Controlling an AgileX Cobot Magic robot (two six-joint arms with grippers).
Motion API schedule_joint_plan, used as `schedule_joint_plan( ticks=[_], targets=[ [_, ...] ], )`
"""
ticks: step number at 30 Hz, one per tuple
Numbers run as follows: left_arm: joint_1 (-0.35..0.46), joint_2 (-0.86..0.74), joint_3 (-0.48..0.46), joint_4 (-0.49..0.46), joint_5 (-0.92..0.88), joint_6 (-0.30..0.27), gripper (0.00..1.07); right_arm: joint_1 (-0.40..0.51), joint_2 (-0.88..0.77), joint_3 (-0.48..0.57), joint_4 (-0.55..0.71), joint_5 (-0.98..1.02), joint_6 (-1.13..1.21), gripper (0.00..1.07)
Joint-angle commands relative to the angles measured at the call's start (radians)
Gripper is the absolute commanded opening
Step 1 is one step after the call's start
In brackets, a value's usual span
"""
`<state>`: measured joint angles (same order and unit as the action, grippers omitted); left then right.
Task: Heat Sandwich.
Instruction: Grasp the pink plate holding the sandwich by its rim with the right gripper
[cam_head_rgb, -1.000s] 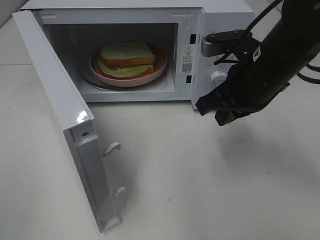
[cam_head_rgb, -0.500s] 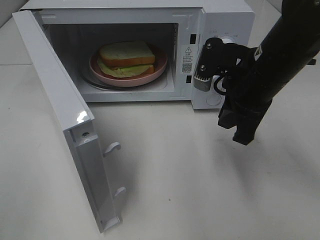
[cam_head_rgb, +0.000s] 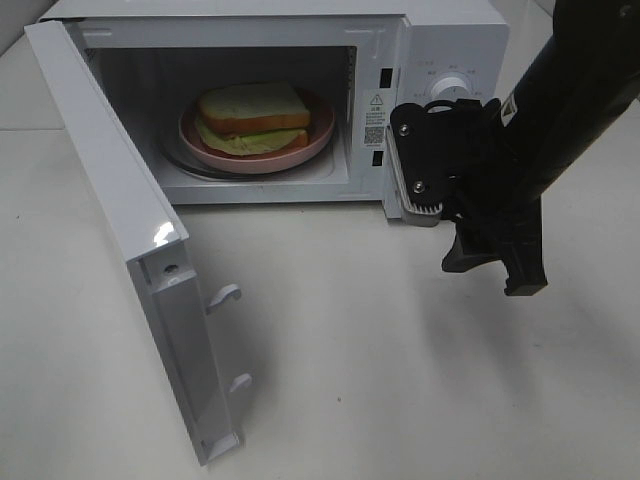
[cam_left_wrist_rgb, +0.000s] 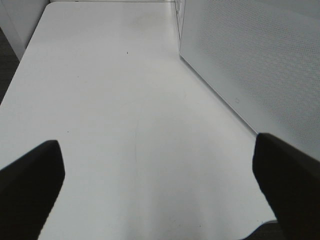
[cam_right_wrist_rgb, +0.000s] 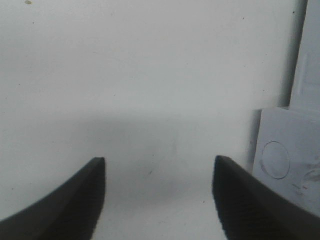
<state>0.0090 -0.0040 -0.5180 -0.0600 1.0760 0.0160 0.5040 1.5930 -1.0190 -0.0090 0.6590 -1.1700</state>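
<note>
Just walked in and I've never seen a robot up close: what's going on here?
A two-armed robot is to heat a sandwich. The sandwich lies on a pink plate inside the microwave, whose door stands wide open. The right gripper hangs open and empty in front of the control panel; the left gripper, also open, holds nothing.

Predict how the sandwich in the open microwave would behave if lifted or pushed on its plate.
The sandwich looks soft, so its bread would probably dent under a pinch. Green filling sticks out below, so layers may slide apart. Being flat, it would likely skid on the pink plate, not roll.
</note>
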Motion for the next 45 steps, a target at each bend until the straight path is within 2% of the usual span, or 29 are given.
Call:
schedule_joint_plan(
  ticks=[1,2,3,6,16,19,45],
  targets=[
    [-0.002,-0.017,0.001,-0.008,-0.004,0.000,0.98,0.013,-0.008,-0.007,-0.025,-0.018,0.007,0.75],
    [-0.002,-0.017,0.001,-0.008,-0.004,0.000,0.98,0.022,-0.008,-0.014,-0.026,-0.023,0.025,0.84],
    [-0.002,-0.017,0.001,-0.008,-0.004,0.000,0.98,0.022,-0.008,-0.019,-0.034,-0.029,0.034,0.87],
    [-0.002,-0.017,0.001,-0.008,-0.004,0.000,0.98,0.022,-0.008,-0.024,-0.043,-0.037,0.038,0.92],
    [-0.002,-0.017,0.001,-0.008,-0.004,0.000,0.98,0.063,-0.008,-0.024,-0.188,-0.074,0.036,0.90],
    [-0.002,-0.017,0.001,-0.008,-0.004,0.000,0.98,0.081,0.016,-0.067,-0.213,-0.090,0.037,0.89],
    [-0.002,-0.017,0.001,-0.008,-0.004,0.000,0.98,0.127,0.303,-0.363,-0.223,-0.200,0.051,0.85]
  ],
)
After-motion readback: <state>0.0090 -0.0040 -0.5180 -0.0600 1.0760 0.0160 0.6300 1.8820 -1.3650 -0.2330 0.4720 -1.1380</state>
